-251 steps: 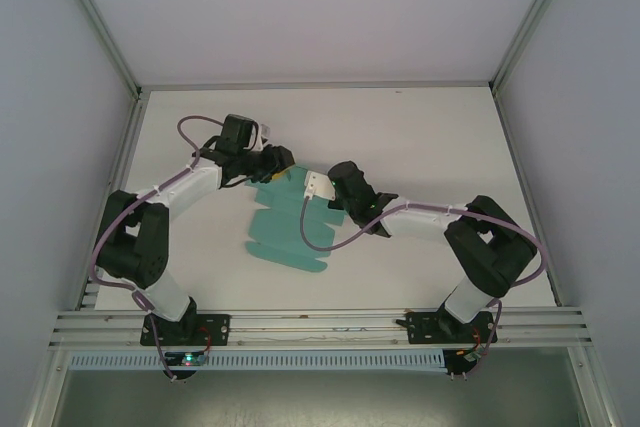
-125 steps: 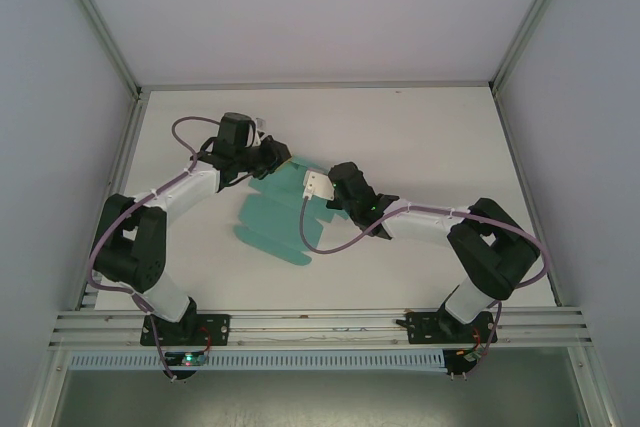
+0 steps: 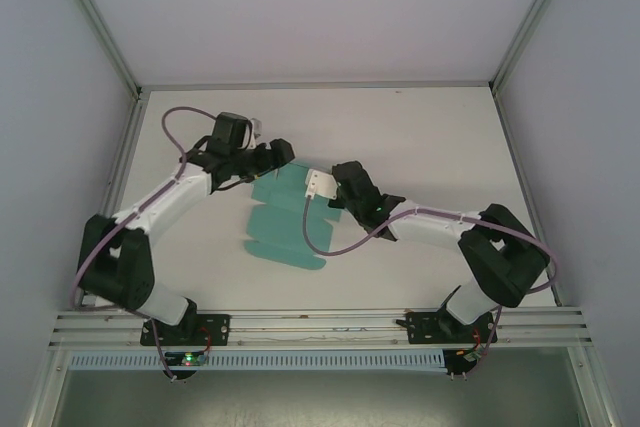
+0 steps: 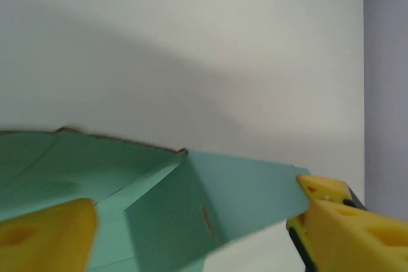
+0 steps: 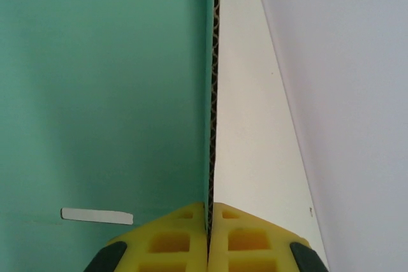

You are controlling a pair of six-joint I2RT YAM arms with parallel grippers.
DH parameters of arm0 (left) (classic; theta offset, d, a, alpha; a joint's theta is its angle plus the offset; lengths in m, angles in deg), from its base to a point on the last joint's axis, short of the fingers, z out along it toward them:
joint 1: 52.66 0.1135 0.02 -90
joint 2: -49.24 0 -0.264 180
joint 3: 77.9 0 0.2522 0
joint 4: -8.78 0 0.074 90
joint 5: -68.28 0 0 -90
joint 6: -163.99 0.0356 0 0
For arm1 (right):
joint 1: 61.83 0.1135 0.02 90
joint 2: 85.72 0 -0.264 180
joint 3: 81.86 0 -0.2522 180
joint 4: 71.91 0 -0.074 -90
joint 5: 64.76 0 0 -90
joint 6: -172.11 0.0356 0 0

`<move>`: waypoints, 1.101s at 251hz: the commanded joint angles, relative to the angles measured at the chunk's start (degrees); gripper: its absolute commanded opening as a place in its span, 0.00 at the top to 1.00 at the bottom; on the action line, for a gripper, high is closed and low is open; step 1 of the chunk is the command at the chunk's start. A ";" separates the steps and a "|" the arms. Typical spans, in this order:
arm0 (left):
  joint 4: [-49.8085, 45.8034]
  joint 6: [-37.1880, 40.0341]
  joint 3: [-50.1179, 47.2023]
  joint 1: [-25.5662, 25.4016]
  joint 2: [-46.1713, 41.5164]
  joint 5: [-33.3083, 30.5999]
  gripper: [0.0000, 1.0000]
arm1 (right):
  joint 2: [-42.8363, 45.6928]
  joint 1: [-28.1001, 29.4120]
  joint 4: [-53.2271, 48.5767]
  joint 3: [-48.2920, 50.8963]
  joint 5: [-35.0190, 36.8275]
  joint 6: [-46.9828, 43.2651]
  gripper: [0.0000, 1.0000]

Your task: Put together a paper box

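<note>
The paper box (image 3: 283, 232) is a teal die-cut card sheet lying mid-table, its far end partly folded up. My left gripper (image 3: 281, 154) hovers at the sheet's far edge and stands open. In the left wrist view a raised teal flap (image 4: 242, 189) lies between the spread yellow fingers (image 4: 51, 234), and neither pad presses it. My right gripper (image 3: 322, 185) is at the sheet's right far corner. In the right wrist view it (image 5: 209, 230) is shut on the edge of an upright teal panel (image 5: 102, 93), which shows edge-on.
The white table (image 3: 430, 137) has free room to the right and at the back. Grey walls stand on three sides. An aluminium rail (image 3: 320, 325) runs along the near edge by both arm bases. Purple cables loop off each arm.
The left gripper pinched the far flap, then let go and opened wide. The sheet swung left half a second ago and has settled back. The left elbow moved outward to the left.
</note>
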 commanded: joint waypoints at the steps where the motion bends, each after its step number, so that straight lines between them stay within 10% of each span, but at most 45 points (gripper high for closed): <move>1: -7.89 6.57 -3.78 1.23 -6.99 -8.73 0.04 | 2.35 -1.46 -0.29 1.19 -0.70 1.61 1.00; 122: -0.58 6.23 -20.22 8.92 -9.72 -16.85 0.04 | 4.35 -3.80 -1.61 1.96 -6.93 5.62 1.00; 276: 32.60 8.28 -26.07 8.05 1.39 13.70 0.27 | 0.85 -3.72 -1.20 -0.50 -8.98 7.41 1.00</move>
